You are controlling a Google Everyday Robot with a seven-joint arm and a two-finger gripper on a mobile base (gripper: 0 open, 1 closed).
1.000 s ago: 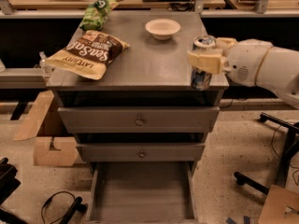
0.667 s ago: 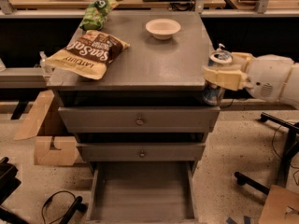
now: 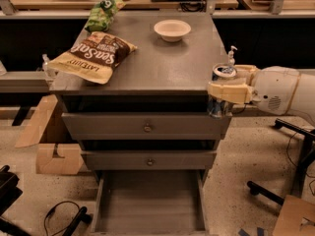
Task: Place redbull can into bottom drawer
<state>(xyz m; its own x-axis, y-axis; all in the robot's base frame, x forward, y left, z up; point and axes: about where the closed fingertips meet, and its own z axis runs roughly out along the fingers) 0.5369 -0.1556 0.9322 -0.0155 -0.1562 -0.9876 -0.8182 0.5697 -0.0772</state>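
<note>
The redbull can [image 3: 220, 105], silver and blue with a shiny top, is upright in my gripper [image 3: 227, 90], which is shut around it. The can hangs in the air just off the right front corner of the grey cabinet top [image 3: 157, 63], higher than the top drawer's right end. The bottom drawer [image 3: 150, 200] is pulled open below, a shallow grey box with a bare floor, down and to the left of the can. My white arm [image 3: 283, 90] reaches in from the right.
A chip bag [image 3: 93, 55], a green bag [image 3: 103, 14] and a white bowl [image 3: 172, 30] lie on the cabinet top. Two closed upper drawers [image 3: 147, 127] have round knobs. Cardboard boxes [image 3: 47, 141] stand at left, chair legs [image 3: 295, 171] at right.
My gripper has carried the can off the cabinet top, to the right and downward, so it now hangs beside the front right corner still above cabinet-top height.
</note>
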